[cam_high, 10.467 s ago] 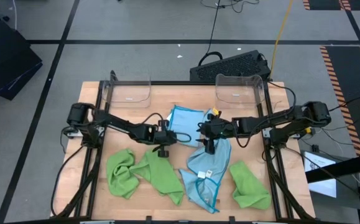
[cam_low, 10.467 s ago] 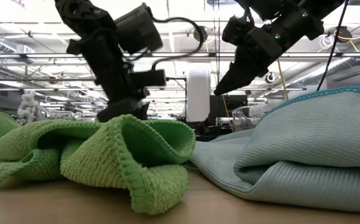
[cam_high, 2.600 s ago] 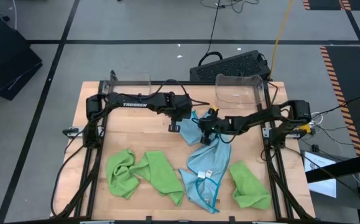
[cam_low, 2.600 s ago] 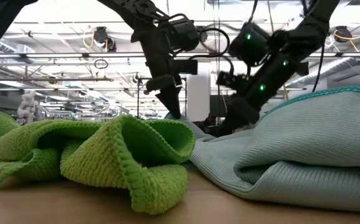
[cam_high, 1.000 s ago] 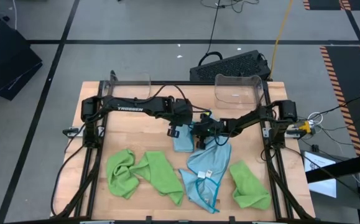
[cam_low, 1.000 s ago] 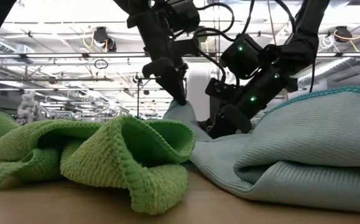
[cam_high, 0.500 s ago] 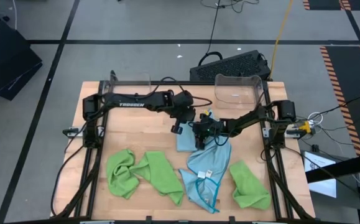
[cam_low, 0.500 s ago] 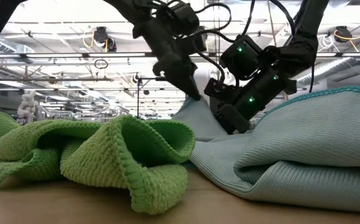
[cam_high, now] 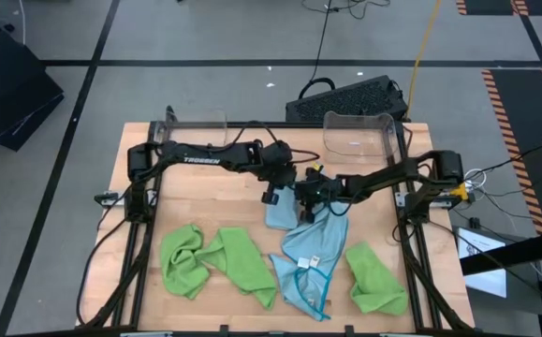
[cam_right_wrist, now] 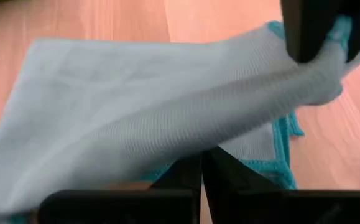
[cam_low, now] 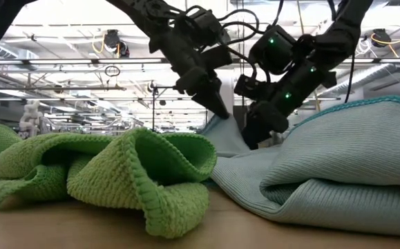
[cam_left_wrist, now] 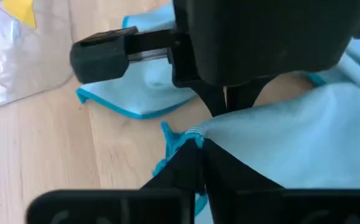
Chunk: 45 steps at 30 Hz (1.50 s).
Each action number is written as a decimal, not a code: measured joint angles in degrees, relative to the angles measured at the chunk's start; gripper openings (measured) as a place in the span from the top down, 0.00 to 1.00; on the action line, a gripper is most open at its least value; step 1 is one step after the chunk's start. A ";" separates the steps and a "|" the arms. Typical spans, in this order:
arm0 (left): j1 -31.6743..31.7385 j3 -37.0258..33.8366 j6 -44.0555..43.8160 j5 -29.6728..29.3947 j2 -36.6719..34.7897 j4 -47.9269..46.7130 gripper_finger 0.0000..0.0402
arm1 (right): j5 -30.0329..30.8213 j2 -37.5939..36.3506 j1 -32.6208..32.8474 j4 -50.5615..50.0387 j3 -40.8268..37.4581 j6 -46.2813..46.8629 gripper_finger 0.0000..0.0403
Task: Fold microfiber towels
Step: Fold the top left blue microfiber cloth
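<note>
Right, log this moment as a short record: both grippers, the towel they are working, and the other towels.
left gripper: over table middle, at the folded blue towel's top edge
right gripper: beside it, jaws shut on that towel's edge
crumpled blue towel: front of centre
green towels: two bunched front left
green towel: one front right
clear bins: back edge

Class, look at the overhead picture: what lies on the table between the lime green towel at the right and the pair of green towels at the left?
In the high view, a crumpled light blue towel with teal edging lies between the right green towel and the left green towels.
</note>
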 joint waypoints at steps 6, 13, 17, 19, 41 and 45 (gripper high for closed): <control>-0.37 0.02 -3.03 -2.49 0.00 1.91 0.67 | 0.52 -3.29 0.00 -6.52 -0.03 0.36 0.99; -0.63 0.04 -6.32 -6.80 -0.17 1.20 0.48 | 7.11 -9.40 0.00 -18.49 0.01 0.31 0.99; -0.55 -1.43 -8.50 -3.04 -0.22 -0.20 0.49 | 9.30 -14.10 -0.01 -26.48 0.03 1.44 0.99; -0.89 -4.47 -8.97 -1.38 -0.03 2.27 0.52 | 9.32 -16.49 0.00 -29.50 0.03 1.97 0.99; 5.81 -18.08 -35.35 -19.35 -0.70 6.14 0.72 | 5.79 -20.83 0.14 -3.45 -10.72 3.55 0.98; 4.84 -18.43 -41.05 -19.44 -2.36 5.13 0.72 | 5.89 -17.25 0.86 2.18 -10.72 1.87 0.92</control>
